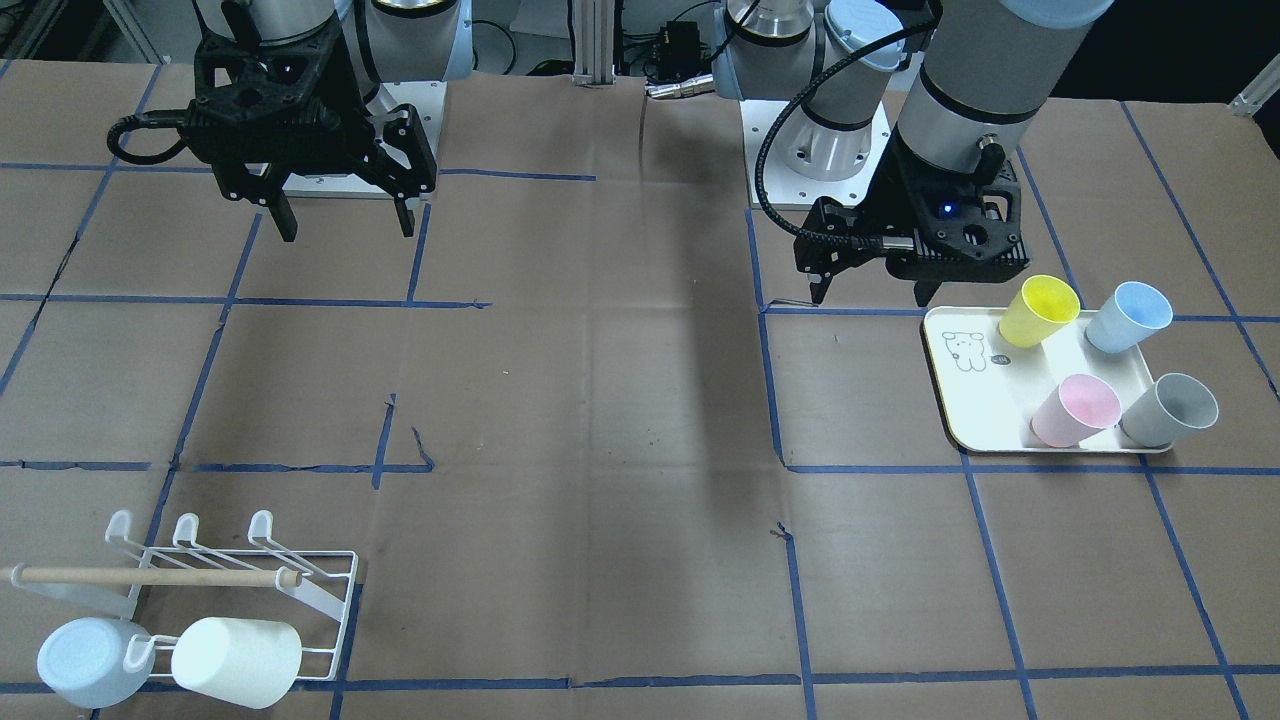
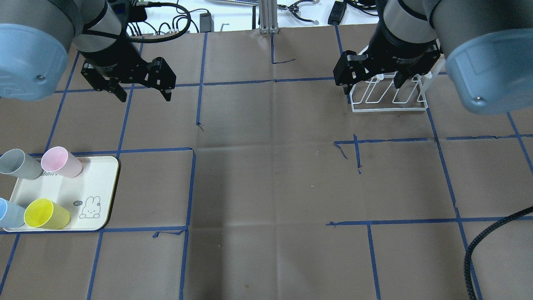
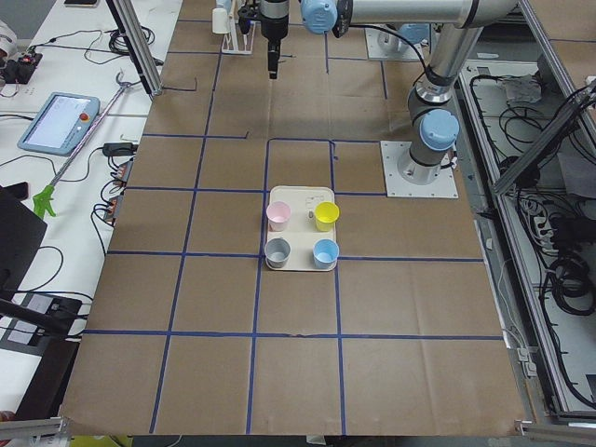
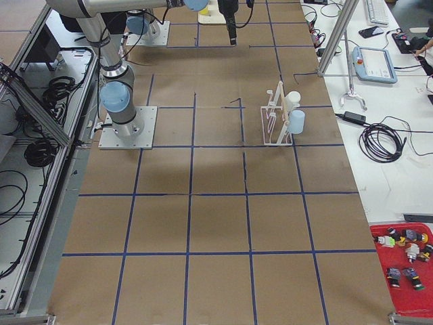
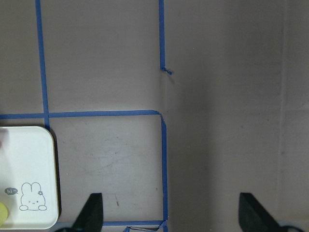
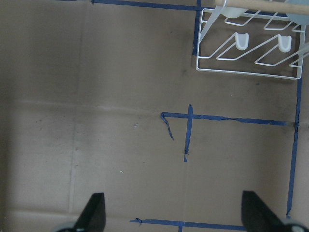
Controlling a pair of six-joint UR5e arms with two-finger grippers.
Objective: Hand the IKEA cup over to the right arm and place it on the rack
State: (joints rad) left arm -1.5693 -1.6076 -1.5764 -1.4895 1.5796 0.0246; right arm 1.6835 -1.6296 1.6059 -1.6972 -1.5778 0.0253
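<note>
Several IKEA cups stand upright on the cream tray (image 1: 975, 400): yellow (image 1: 1038, 310), blue (image 1: 1128, 316), pink (image 1: 1075, 410) and grey (image 1: 1168, 410). My left gripper (image 1: 870, 297) hangs open and empty above the table, off the tray's edge nearest the middle of the table. Across the table, the right arm's gripper (image 1: 347, 230) is also open and empty; in the overhead view it (image 2: 372, 85) overlaps the white wire rack (image 2: 389, 109). The rack (image 1: 300, 590) has a wooden dowel (image 1: 150, 576) across it and holds a pale blue cup (image 1: 90, 660) and a white cup (image 1: 235, 660).
Brown paper with blue tape lines (image 2: 191, 187) covers the table. A black cable (image 2: 491, 233) curls in at the right front corner. Both arm bases (image 1: 815, 150) sit at the robot's side. Beside the table lie a teach pendant (image 4: 375, 64) and a red parts bin (image 4: 406, 264).
</note>
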